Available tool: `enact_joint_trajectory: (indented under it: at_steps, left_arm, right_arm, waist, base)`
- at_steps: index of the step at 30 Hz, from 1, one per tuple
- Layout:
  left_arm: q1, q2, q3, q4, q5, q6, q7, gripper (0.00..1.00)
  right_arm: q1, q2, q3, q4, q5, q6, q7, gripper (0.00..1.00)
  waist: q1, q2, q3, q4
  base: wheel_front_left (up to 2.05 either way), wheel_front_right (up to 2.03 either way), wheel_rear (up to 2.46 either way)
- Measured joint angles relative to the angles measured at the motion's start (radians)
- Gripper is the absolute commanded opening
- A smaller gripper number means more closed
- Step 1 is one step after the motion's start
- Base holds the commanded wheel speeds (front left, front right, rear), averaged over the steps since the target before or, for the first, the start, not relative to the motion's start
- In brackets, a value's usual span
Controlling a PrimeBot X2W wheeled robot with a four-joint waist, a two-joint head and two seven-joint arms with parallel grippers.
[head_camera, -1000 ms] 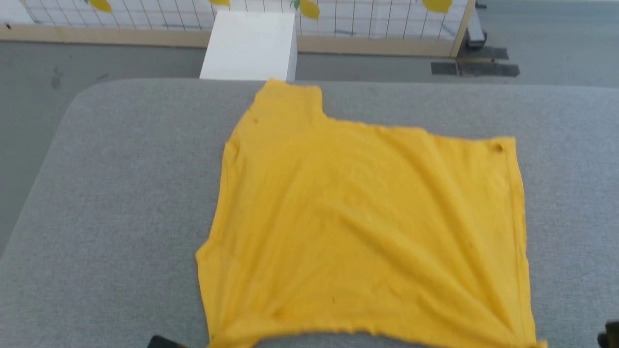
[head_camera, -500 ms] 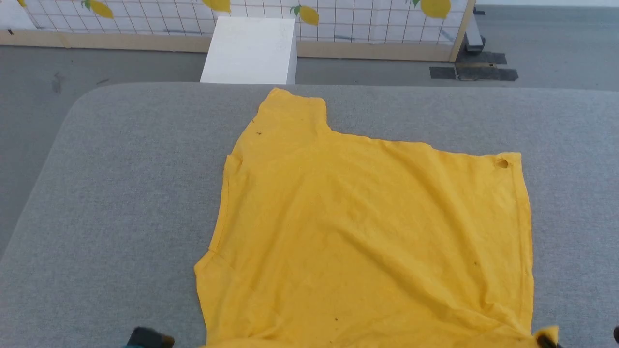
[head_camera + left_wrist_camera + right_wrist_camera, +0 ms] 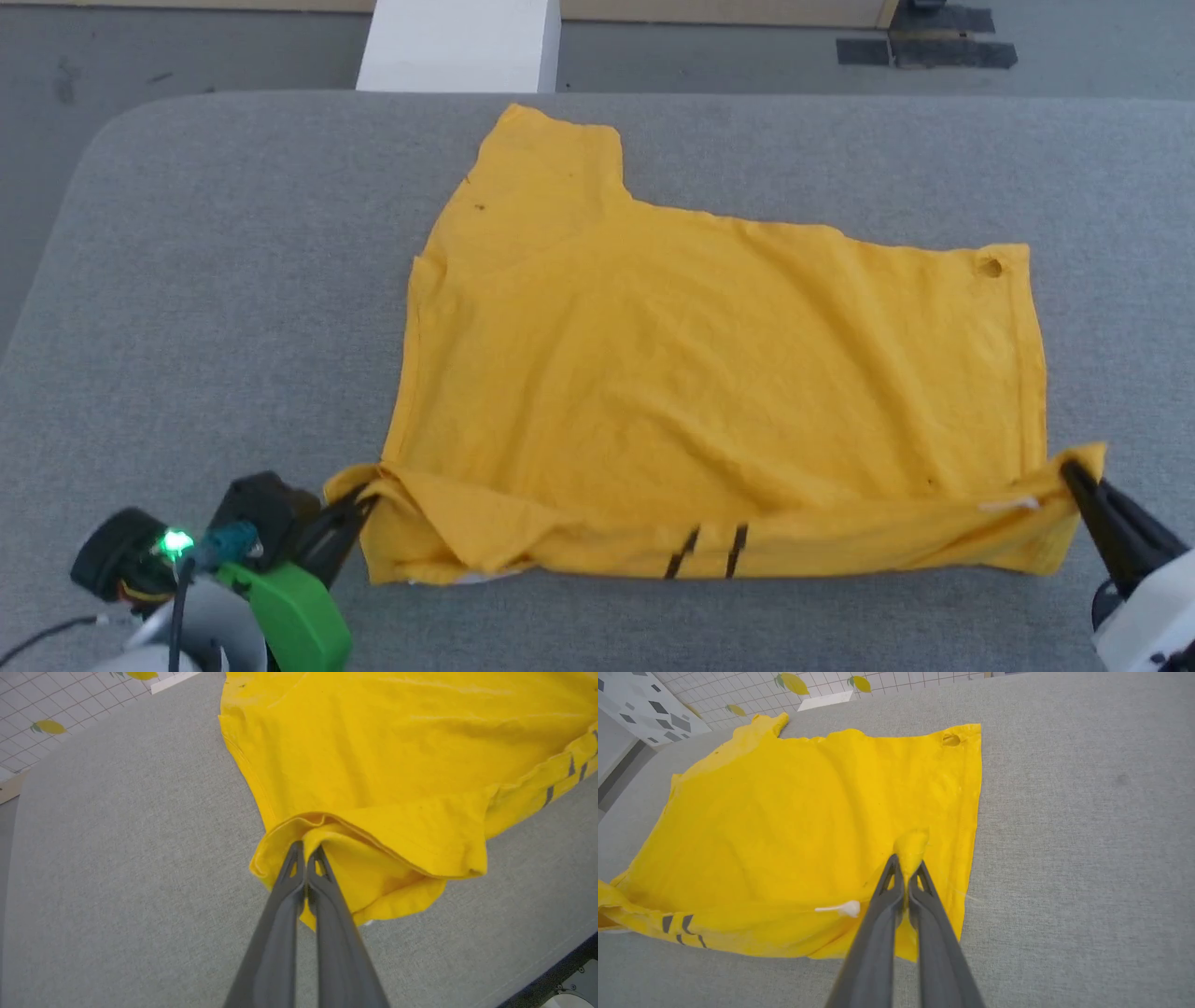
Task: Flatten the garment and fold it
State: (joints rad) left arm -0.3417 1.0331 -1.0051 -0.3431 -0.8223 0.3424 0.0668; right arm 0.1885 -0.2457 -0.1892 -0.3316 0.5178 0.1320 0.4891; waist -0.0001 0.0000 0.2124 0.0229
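Mustard-yellow cotton garment (image 3: 709,373) spread on a grey fabric-covered table (image 3: 233,280), seen from the head view. Its long axis runs left to right. The hemmed edge faces right, with a small hole (image 3: 990,268) at the far right corner. The shoulder end faces left, and one short sleeve (image 3: 551,168) points toward the far edge of the table. The near edge is raised and rolled over on itself along the whole width, exposing two short dark stripes (image 3: 709,551) near its middle and a small white tag (image 3: 1008,505) toward the right. The left gripper (image 3: 364,504) is clenched on the near left corner, where the cloth bunches in a loose fold around its fingers. The right gripper (image 3: 1069,471) is clenched on the near right corner, a small peak of cloth standing up between its closed fingers. The far part of the garment lies flat against the table, with shallow creases running toward the near right corner. A white box (image 3: 457,47) stands on the floor beyond the far edge of the table.
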Motion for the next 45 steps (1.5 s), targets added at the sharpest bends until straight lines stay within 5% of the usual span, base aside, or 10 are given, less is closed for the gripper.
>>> enact_joint_trajectory:
  at_steps: [22, 23, 24, 25, 26, 27, 28, 38, 45]
  left_arm:
    - [-0.176, -0.219, 0.032, 0.459, 0.041, -0.194, -0.165, 0.00]
    - [-0.177, -0.231, 0.027, 0.477, 0.037, -0.202, -0.165, 0.05]
    - [-0.183, -0.243, 0.026, 0.493, 0.036, -0.211, -0.165, 0.30]
    - [-0.189, -0.250, 0.026, 0.504, 0.036, -0.215, -0.167, 0.46]
    - [-0.198, -0.258, 0.026, 0.516, 0.034, -0.221, -0.172, 0.67]
    - [-0.204, -0.267, 0.029, 0.528, 0.031, -0.227, -0.176, 0.85]
    - [-0.207, -0.275, 0.030, 0.535, 0.029, -0.227, -0.183, 1.00]
    - [-0.144, -0.297, 0.135, 0.451, -0.070, -0.185, -0.295, 1.00]
    - [0.051, -0.269, 0.338, 0.242, -0.075, -0.030, -0.320, 1.00]
  right_arm:
    - [-0.255, 0.009, 0.123, 0.289, -0.077, 0.000, -0.051, 0.00]
    - [-0.258, 0.011, 0.121, 0.303, -0.077, 0.000, -0.051, 0.00]
    - [-0.262, 0.013, 0.118, 0.315, -0.077, 0.000, -0.050, 0.00]
    - [-0.267, 0.013, 0.118, 0.320, -0.077, 0.000, -0.050, 0.23]
    - [-0.273, 0.014, 0.117, 0.324, -0.077, 0.000, -0.050, 0.75]
    - [-0.277, 0.014, 0.116, 0.327, -0.077, 0.000, -0.050, 1.00]
    - [-0.280, 0.016, 0.114, 0.329, -0.075, 0.000, -0.050, 1.00]
    - [-0.268, 0.030, 0.077, 0.258, -0.054, 0.000, -0.066, 1.00]
    - [-0.148, 0.098, -0.033, 0.106, -0.124, 0.000, -0.163, 1.00]
  waist:
    - [0.0002, 0.0000, 0.169, -0.049]
    - [0.0002, 0.0000, 0.172, -0.049]
    - [0.0002, 0.0000, 0.175, -0.048]
    - [0.0001, 0.0000, 0.177, -0.047]
    - [0.0001, 0.0000, 0.179, -0.045]
    - [0.0002, 0.0000, 0.180, -0.043]
    - [0.0001, 0.0000, 0.180, -0.041]
    - [0.0002, 0.0000, 0.125, -0.036]
    - [0.0001, 0.0000, 0.060, -0.021]
  base:
    - [0.00, 0.00, 0.00]
    - [0.00, 0.00, 0.00]
    - [0.00, 0.00, 0.00]
    - [0.00, 0.00, 0.00]
    - [0.00, 0.00, 0.00]
    - [0.00, 0.00, 0.00]
    - [0.00, 0.00, 0.00]
    - [0.00, 0.00, 0.00]
    - [0.00, 0.00, 0.00]
